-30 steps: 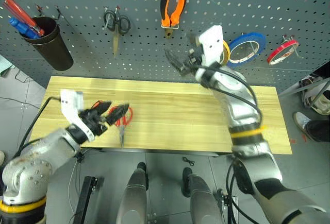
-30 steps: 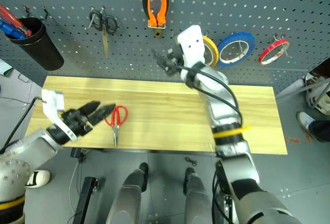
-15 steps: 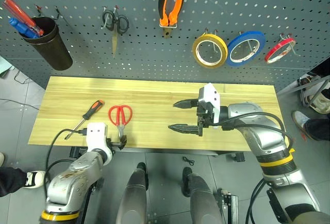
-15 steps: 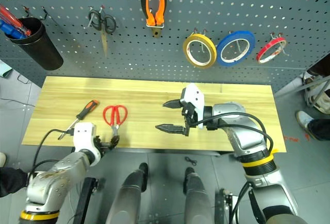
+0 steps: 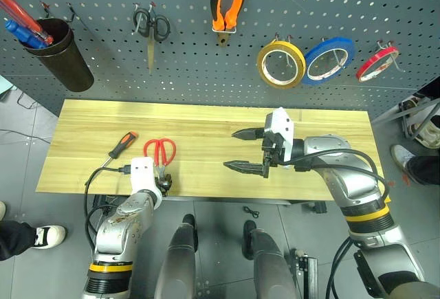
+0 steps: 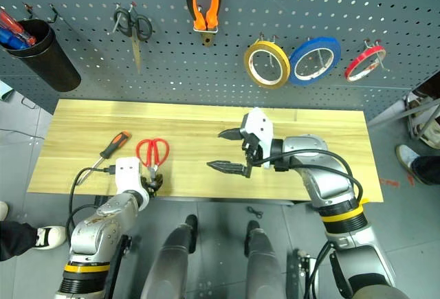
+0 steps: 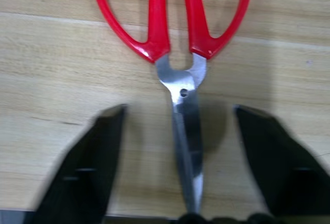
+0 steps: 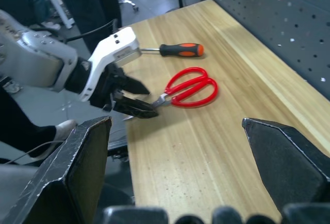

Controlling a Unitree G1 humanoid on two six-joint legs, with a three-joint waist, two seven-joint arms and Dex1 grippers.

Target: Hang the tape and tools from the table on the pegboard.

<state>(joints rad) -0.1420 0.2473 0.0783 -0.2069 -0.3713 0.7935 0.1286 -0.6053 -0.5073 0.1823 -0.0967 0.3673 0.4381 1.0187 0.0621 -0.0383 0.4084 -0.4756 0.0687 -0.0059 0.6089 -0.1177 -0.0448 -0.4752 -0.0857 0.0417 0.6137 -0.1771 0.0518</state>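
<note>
The red-handled scissors (image 5: 159,152) lie on the table (image 5: 206,130) near its front left, blades toward the front edge. My left gripper (image 5: 163,182) is low at that edge, open, one finger (image 7: 98,152) on each side of the blades (image 7: 185,126) without touching them. The orange-and-black screwdriver (image 5: 121,148) lies just left of the scissors. On the pegboard (image 5: 206,72) hang the orange-handled pliers (image 5: 229,0) and the blue tape (image 5: 328,60). My right gripper (image 5: 249,150) hovers open over the table's middle, pointing left, nothing in it.
A yellow roll (image 5: 280,64) and a red roll (image 5: 377,63) hang beside the blue tape. Small black scissors (image 5: 151,27) and a dark cup (image 5: 58,51) holding tools hang at the board's left. A person's shoe (image 5: 27,236) shows on the floor at the left.
My left arm has dropped from above the scissors to the table's front edge, fingers now astride the blades. My right arm has come down from the pegboard to over the table.
</note>
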